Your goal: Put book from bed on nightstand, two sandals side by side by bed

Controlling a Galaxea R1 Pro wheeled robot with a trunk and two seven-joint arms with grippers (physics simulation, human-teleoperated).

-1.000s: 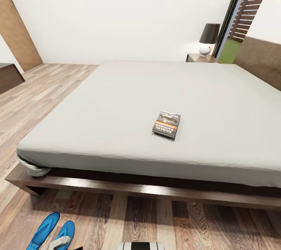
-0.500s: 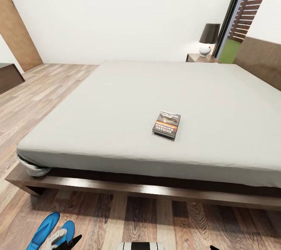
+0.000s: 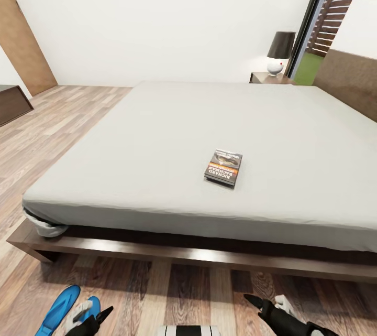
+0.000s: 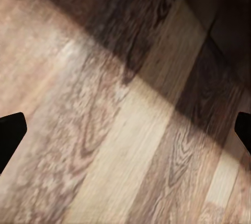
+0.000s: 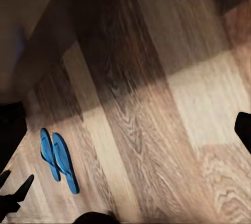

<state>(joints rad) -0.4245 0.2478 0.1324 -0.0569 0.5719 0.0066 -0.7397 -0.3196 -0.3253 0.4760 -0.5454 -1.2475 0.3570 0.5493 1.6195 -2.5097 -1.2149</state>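
Head view: left gripper [image 3: 99,316] covers part of one sandal [image 3: 90,309].

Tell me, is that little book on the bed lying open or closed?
Closed. The book lies flat on the bed, front cover up, its title lettering and orange band showing; no pages are spread.

- We see plain white walls [image 3: 157,16] enclosing the room, evenly lit.
- We see a wood-plank floor [image 3: 52,126] in light and darker boards; in the wrist views a dark shadow lies across part of the planks [image 4: 130,145].
- We note a brown wooden door [image 3: 23,47] against the wall at far left, and a dark low furniture piece [image 3: 11,103] at the left edge.
- We see a tall dark-framed window [image 3: 319,21] at upper right, with green ground and a slatted structure outside.
- We see a lamp [image 3: 279,53] with a dark shade and white round base beside the window.
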